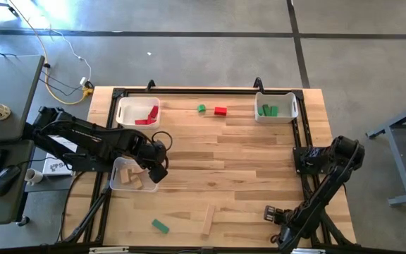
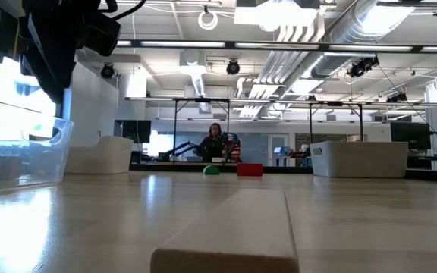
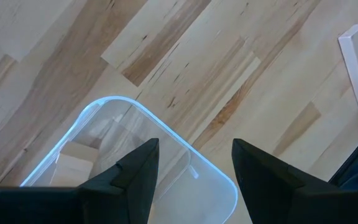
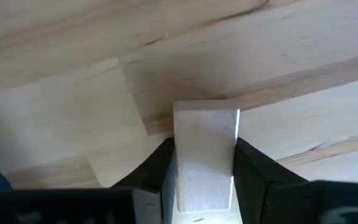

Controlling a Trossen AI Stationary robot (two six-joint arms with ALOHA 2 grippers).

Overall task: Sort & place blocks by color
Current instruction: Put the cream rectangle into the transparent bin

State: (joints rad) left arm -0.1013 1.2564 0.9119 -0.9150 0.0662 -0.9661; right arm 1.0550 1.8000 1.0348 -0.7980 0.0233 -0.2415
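Observation:
My left gripper (image 1: 159, 166) hangs open over the clear bin (image 1: 127, 176), whose rim (image 3: 166, 134) runs under the fingers; it touches nothing. Plain wood blocks (image 3: 73, 163) lie in that bin. My right gripper (image 1: 268, 212) sits low near the table's near edge, shut on a plain wood block (image 4: 205, 155). A plain wood bar (image 1: 208, 220) and a green block (image 1: 161, 226) lie flat near the near edge. A green block (image 1: 201, 108) and a red block (image 1: 220, 111) lie near the far edge. My right gripper pinches the plain wood block between its two fingers, which press on two opposite sides (image 4: 229, 162). The block's free end (image 4: 206, 111) sticks out past the fingertips. I cannot tell whether it rests on the table or is held above it.
A white bin (image 1: 122, 113) with red blocks stands at the far left, and a white bin (image 1: 291, 107) with green blocks at the far right. The middle of the table (image 1: 224, 162) is bare wood. A person (image 2: 216, 140) shows far back in the room.

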